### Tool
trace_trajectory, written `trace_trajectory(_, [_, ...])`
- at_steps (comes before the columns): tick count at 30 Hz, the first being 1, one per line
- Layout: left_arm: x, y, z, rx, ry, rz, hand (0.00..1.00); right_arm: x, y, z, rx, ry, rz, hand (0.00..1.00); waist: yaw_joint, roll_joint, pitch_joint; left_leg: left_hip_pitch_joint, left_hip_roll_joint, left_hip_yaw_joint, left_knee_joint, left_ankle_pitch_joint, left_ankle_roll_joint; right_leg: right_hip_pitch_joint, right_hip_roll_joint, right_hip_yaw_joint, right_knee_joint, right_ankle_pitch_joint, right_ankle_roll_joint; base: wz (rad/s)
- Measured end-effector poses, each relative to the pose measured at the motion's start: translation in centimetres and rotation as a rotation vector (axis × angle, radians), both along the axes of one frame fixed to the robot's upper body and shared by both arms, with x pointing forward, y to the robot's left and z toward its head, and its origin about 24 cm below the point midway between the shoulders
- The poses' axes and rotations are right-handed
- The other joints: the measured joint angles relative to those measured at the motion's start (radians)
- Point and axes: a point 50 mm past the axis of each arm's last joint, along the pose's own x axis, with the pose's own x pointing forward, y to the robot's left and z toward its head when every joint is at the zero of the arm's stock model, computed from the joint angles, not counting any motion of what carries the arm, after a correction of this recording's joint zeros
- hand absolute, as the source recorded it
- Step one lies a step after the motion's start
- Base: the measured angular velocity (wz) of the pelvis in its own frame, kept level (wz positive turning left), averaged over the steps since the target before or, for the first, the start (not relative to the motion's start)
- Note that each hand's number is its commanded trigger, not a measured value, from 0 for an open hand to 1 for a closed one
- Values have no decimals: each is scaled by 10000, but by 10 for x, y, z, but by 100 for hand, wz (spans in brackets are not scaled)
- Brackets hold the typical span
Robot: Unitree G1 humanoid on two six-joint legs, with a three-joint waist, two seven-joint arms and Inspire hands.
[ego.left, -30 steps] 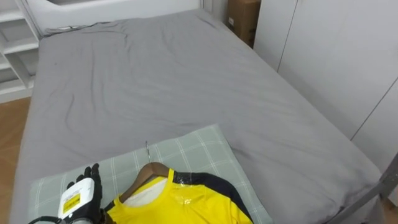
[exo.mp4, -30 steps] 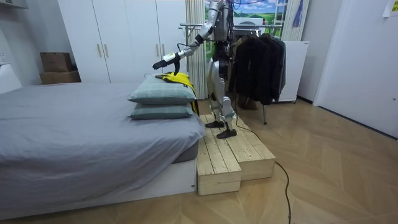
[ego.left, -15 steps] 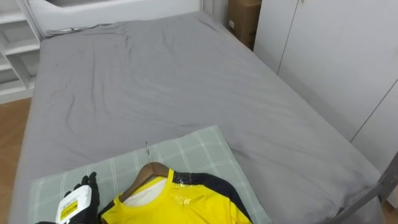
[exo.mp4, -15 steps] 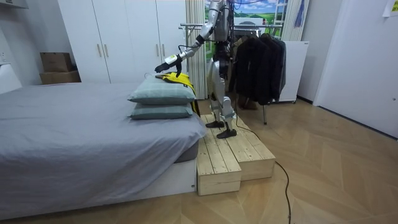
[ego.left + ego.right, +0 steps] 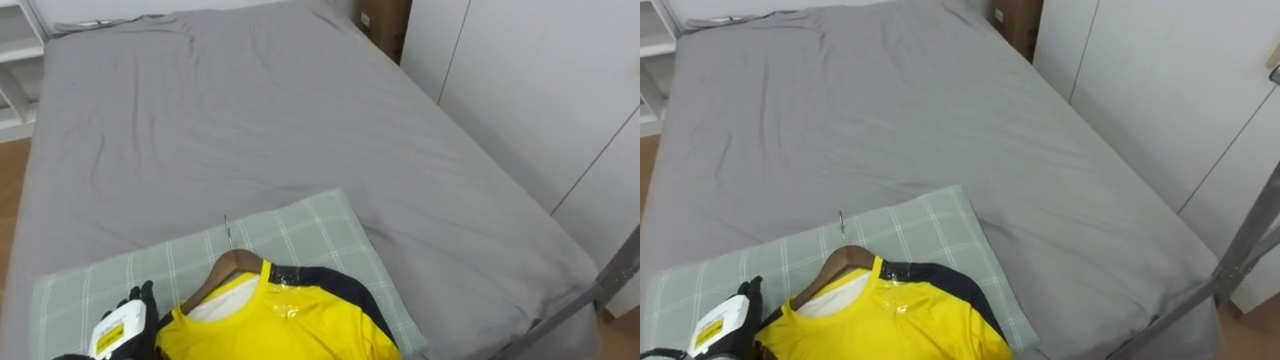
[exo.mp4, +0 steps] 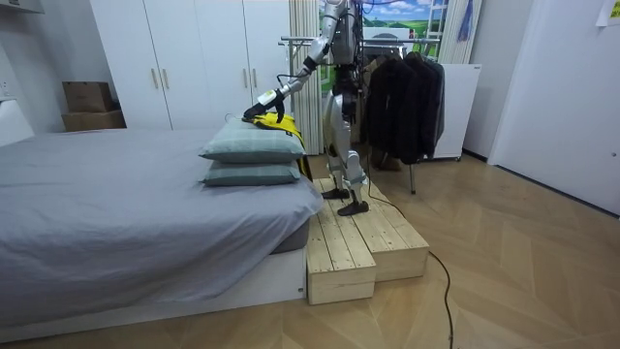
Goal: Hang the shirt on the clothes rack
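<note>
Lying on the pillow [image 5: 300, 235], yellow shirt [image 5: 280, 325] on hanger [image 5: 225, 268], hook [image 5: 227, 230] pointing up the bed [image 5: 250, 110]; straight-fingered left hand [image 5: 125, 328] alongside.

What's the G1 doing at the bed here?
The robot stands on a wooden platform at the pillow end of the bed, with a rack of dark clothes close by. A yellow shirt on a wooden hanger lies on the top checked pillow. The left hand reaches over that pillow, fingers straight, right beside the shirt and holding nothing. The shirt is not yet picked up.
</note>
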Motion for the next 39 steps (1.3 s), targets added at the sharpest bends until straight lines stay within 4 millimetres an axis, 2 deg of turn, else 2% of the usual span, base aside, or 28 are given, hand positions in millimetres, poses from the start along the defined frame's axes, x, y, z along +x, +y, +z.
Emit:
trace_trajectory(8, [6, -2, 3, 77, -41, -166, 0, 4, 2, -1, 58, 9, 367, 0, -17, -5, 4, -467, 3, 142, 126, 0, 0, -532, -8, 69, 184, 17, -24, -4])
trace_trajectory(17, [22, -1, 11, 216, 101, -316, 0, 5, 4, -1, 440, -120, 30, 0, -14, -146, 96, -795, -19, 134, 319, 0, 0, -849, -63, 79, 317, 18, -27, -1])
trace_trajectory(20, [25, -1, 14, 247, 27, -312, 0, 6, 4, -1, 506, -151, 50, 0, 3, -174, 103, -983, -41, 174, 368, -1, 1, -1124, -76, 142, 444, 20, -27, -5])
trace_trajectory(27, [25, 1, 13, 252, 318, -215, 0, 19, 6, -1, 567, -365, 165, 0, -33, -204, 121, -1259, -61, 366, 468, 0, 2, -1528, -95, 311, 703, 21, -26, -7])
trace_trajectory(35, [23, 3, 12, 260, 460, -86, 0, 32, 6, 0, 578, -651, 327, 0, -38, -305, 159, -1627, -69, 380, 710, 2, 6, -1925, -152, 288, 918, 19, -54, 0])
trace_trajectory(39, [24, 5, 13, 301, 341, -97, 0, 35, 6, 1, 557, -720, 342, 0, -27, -344, 139, -1799, -36, 378, 793, 3, 5, -2075, -140, 228, 922, 56, -107, 0])
